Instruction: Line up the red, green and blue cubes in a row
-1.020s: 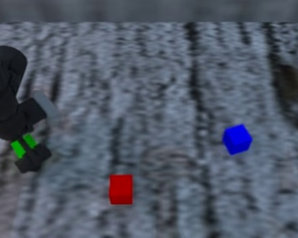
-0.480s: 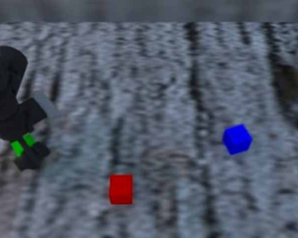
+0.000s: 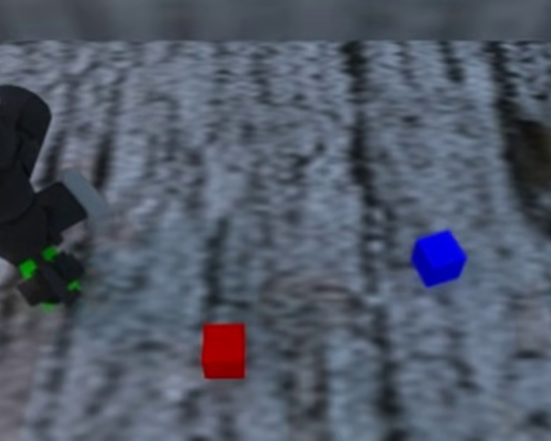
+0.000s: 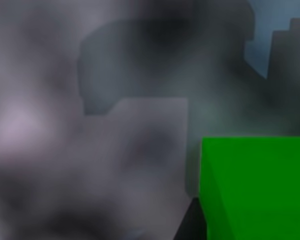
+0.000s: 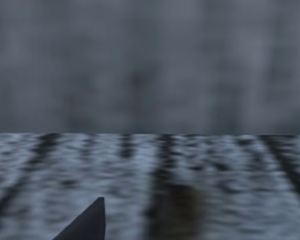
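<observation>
Sitting right over the green cube (image 3: 39,272), the left gripper (image 3: 48,278) hides most of it in the top view; only green bits peek out. I cannot tell if it grips. The left wrist view shows the cube's green side big and close. To the gripper's right are the red cube (image 3: 223,350) and, farther off, the blue cube (image 3: 438,257). Only a dark tip of the right gripper (image 5: 85,225) shows, above the table (image 5: 215,170).
</observation>
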{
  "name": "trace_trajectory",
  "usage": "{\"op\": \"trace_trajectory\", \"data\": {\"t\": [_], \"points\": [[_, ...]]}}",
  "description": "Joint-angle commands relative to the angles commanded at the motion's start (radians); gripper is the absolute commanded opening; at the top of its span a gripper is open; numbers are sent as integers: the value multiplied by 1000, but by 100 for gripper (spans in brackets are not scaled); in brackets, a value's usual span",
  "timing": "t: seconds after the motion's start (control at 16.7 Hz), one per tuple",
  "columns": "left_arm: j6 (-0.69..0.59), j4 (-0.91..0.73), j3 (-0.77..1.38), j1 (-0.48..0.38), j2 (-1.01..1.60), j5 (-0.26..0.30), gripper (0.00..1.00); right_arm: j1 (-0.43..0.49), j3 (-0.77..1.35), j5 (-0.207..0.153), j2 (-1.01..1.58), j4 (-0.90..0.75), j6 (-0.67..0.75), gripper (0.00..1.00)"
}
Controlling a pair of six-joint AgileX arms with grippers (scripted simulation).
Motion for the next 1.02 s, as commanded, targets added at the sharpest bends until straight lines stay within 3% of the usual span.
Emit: {"op": "trace_trajectory", "data": {"t": [0.54, 1.02], "points": [[-6, -29, 15, 3, -23, 6, 0, 0, 0, 0, 0, 0, 0, 100], [-9, -273, 144, 18, -134, 5, 0, 0, 0, 0, 0, 0, 0, 100]]}}
